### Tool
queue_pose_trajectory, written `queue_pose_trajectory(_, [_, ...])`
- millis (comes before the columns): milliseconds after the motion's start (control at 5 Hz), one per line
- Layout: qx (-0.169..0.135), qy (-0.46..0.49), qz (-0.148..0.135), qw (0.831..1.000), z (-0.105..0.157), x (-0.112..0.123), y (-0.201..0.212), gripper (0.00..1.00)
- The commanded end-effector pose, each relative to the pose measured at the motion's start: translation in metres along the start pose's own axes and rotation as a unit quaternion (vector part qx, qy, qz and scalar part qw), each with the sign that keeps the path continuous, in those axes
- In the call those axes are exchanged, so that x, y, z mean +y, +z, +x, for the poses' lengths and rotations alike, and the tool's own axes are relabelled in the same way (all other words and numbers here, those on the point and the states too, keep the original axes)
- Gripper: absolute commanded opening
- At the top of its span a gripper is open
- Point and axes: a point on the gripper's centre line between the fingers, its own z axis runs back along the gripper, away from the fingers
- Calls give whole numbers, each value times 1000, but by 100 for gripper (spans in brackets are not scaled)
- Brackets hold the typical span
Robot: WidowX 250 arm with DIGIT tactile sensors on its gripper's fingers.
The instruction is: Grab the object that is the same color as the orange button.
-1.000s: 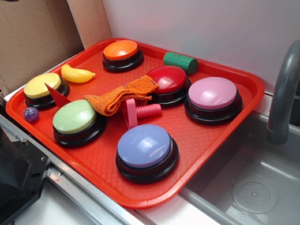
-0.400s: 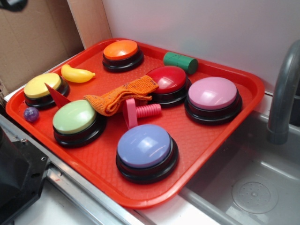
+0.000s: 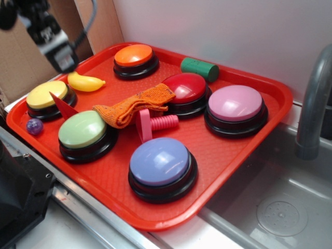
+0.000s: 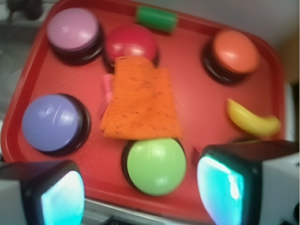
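Red tray (image 3: 249, 150) holds ribbed orange cloth (image 3: 132, 108).

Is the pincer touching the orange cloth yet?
Apart. The wrist view shows the pincer open above the tray, with the orange cloth lying untouched well beyond its fingertips.

No text, label, brand, number or sign can be read in either view. The dark arm section (image 3: 49, 36) at the upper left of the exterior view carries small pale marks, but they are too blurred to make out.
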Motion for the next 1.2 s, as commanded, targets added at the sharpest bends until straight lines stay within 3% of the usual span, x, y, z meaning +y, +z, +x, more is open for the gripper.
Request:
queue_pose_trajectory(0, [-12,-125,-10,992,14,-2,-58,100])
queue_pose_trajectory(400, [-15,-145,26,989,19,-8,-88,100])
queue_pose_trajectory(1000, [6,-142,29,989,31,-6,-122,100])
